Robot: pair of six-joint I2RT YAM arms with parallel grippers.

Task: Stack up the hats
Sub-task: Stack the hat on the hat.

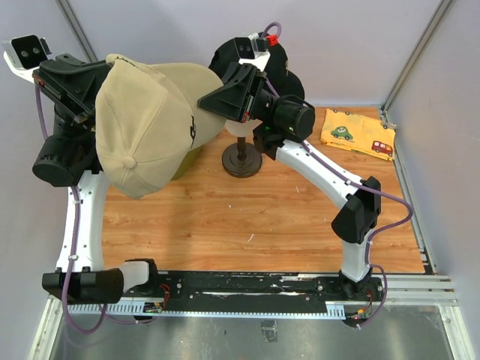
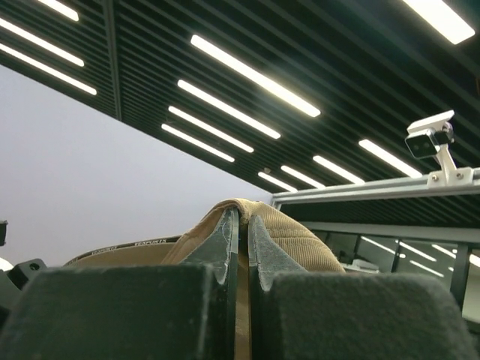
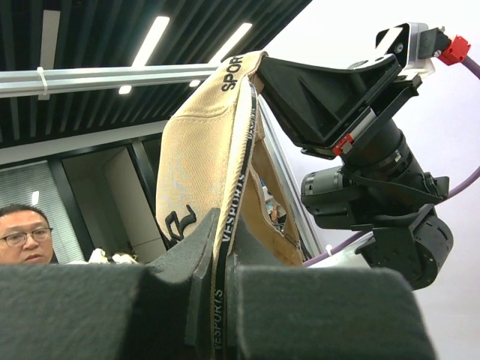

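**Beige cap point(image 1: 146, 124) held aloft from both sides**

Raised close to your overhead camera, it covers the ten o'clock corner of the wooden table point(image 1: 262, 217). Your left gripper point(image 2: 240, 232) is pinched tight on the fabric at the cap's nine o'clock side. Your right gripper point(image 3: 221, 247) is clamped on the rim at its three o'clock side (a black lettered band shows between the fingers). Behind the right arm, at twelve o'clock, a black cap point(image 1: 281, 71) sits on the cream mannequin head point(image 1: 244, 129), above its dark stand point(image 1: 241, 161). A yellow car-print cloth point(image 1: 358, 133) lies at two o'clock.
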